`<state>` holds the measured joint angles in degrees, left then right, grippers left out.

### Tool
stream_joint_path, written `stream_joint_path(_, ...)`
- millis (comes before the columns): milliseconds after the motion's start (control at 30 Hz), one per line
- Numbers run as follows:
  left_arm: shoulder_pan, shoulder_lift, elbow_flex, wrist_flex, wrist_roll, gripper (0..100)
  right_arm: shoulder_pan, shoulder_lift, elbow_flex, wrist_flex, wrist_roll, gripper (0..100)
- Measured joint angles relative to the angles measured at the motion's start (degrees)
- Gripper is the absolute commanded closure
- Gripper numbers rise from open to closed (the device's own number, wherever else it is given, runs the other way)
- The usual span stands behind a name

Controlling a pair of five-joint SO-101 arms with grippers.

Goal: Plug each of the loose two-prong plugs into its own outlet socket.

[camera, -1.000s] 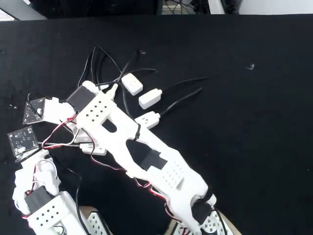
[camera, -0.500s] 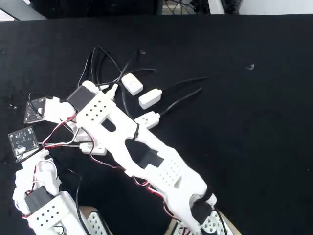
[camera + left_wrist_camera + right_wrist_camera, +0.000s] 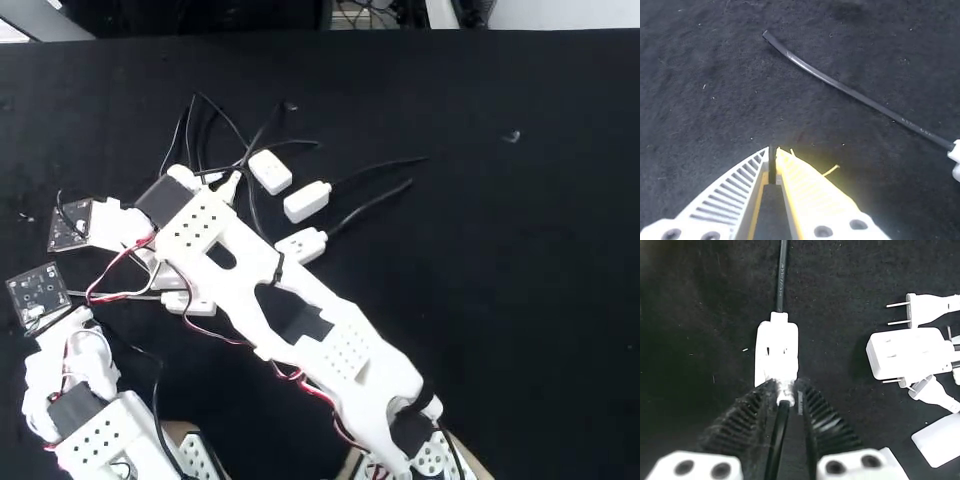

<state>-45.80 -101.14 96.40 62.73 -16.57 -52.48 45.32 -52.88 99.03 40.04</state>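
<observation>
A black, felt-like table [image 3: 520, 300] carries everything. Closest to its wrist camera, the right gripper [image 3: 785, 386] is pinched narrowly on a small white two-prong plug [image 3: 785, 392], whose black cord [image 3: 777, 440] runs back between the fingers. Directly ahead and touching the plug lies a white oblong outlet socket [image 3: 776, 350]. Socket, plug and gripper share one line, so I judge any further push should go straight forward. How deep the prongs sit I cannot tell.

Off to the side, a loose white plug with bare prongs [image 3: 927, 304] lies just beside a second white socket block [image 3: 905, 352].

The left gripper [image 3: 772, 152] is closed on nothing, near a thin black cable [image 3: 840, 86].

From above, the long white right arm [image 3: 300, 320] overlies its own grip, and a cluster of white blocks [image 3: 307, 200] lies beyond it.
</observation>
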Motion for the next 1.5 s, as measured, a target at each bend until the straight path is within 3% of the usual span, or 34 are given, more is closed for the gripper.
stream_joint_path(433,0.0,0.0,0.0,0.0,0.0,97,-1.41,3.52,-5.45,0.09,0.0,98.8)
stream_joint_path(1500,0.0,0.0,0.0,0.0,0.0,97,-2.2,2.2,-1.85,0.18,-1.85,98.8)
